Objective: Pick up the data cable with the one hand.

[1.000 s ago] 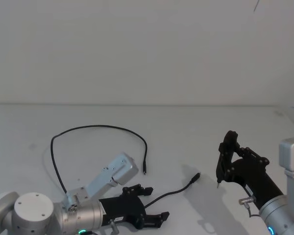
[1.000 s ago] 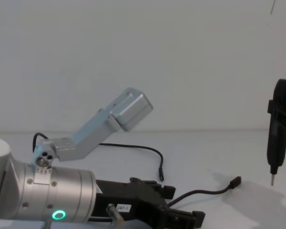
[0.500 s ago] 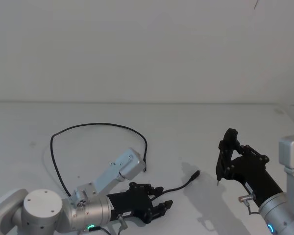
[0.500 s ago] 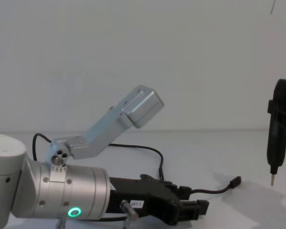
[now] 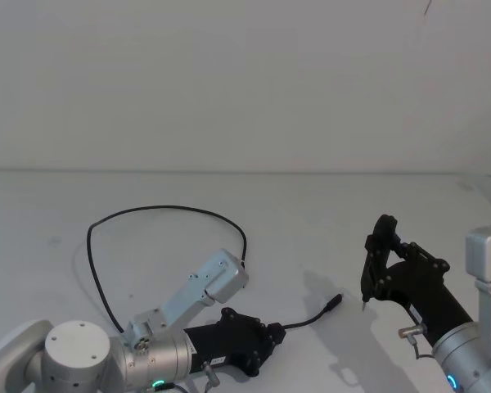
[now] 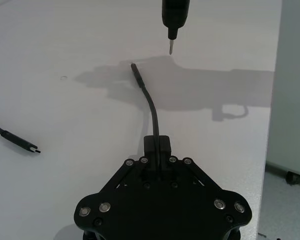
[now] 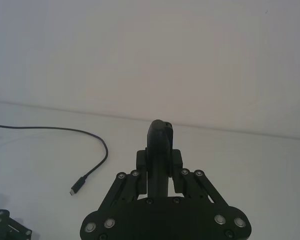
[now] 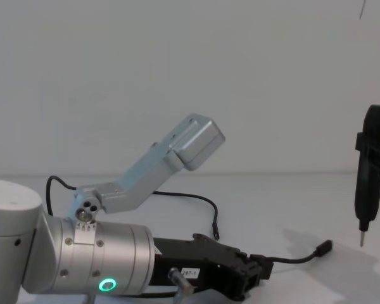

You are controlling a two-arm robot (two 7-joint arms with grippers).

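**Data cable (image 6: 152,112) pinched between the left gripper's closed fingers**

The left gripper (image 6: 157,145) sits low over the near part of the table, between the robot's left side and the middle. Its two black angular fingers are drawn together, with the thin black cable clamped between their tips. The linkage behind them is matte black plate studded with small silver screw heads. A small white label (image 8: 189,273) sits on the gripper body. Behind that comes a smooth silver cylindrical wrist (image 8: 95,259) with a glowing green ring (image 8: 106,285), and a boxy silver housing (image 8: 199,140) juts up on an angled bracket.

From the fingertips the cable runs forward in a gentle curve to a small black plug (image 6: 135,67). Whether that plug touches the table cannot be told. The rest of the cable lies on the white, matte table (image 5: 393,213) as a wide open loop on the robot's left, ending in a second plug (image 6: 34,148) with a short metal tongue, near the silver housing.

Farther to the right, the right gripper (image 7: 159,167) is clamped on a black pen-shaped tool (image 8: 370,171). It is held upright with its thin metal tip pointing down, near the first plug but apart from it.
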